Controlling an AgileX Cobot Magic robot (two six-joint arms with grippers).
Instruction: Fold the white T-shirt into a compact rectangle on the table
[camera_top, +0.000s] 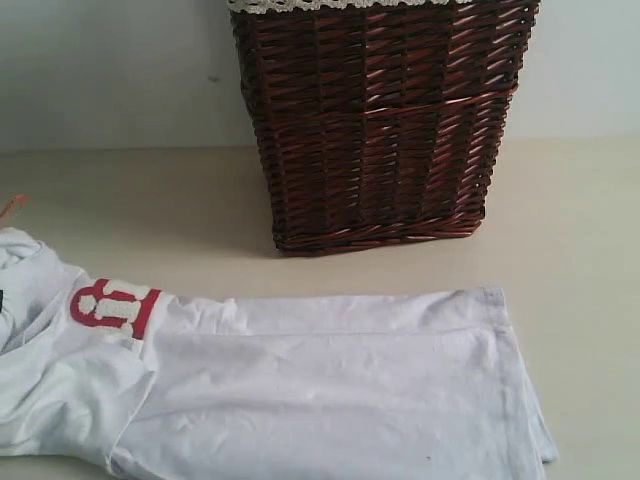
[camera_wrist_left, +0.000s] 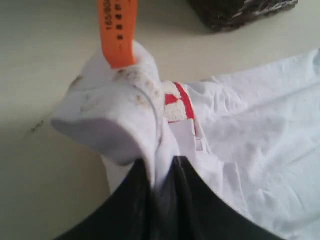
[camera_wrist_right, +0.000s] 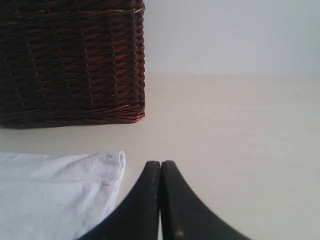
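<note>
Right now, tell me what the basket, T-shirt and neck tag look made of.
Basket: woven wicker, glossy dark brown; interlaced strands show. White T-shirt: soft matte fabric, probably cotton; it creases. Neck tag: smooth orange, perhaps plastic or coated paper.

A plain indoor tabletop laid out for laundry is shown, domestic in its props, though it cannot be told whether it is a home. A dark brown wicker basket (camera_top: 380, 120) with a white lace-edged lining (camera_top: 330, 4) is stood on a broad cream table (camera_top: 150, 200) against a bare pale wall (camera_top: 100, 70), and a white T-shirt (camera_top: 320, 390) is spread before it.
</note>
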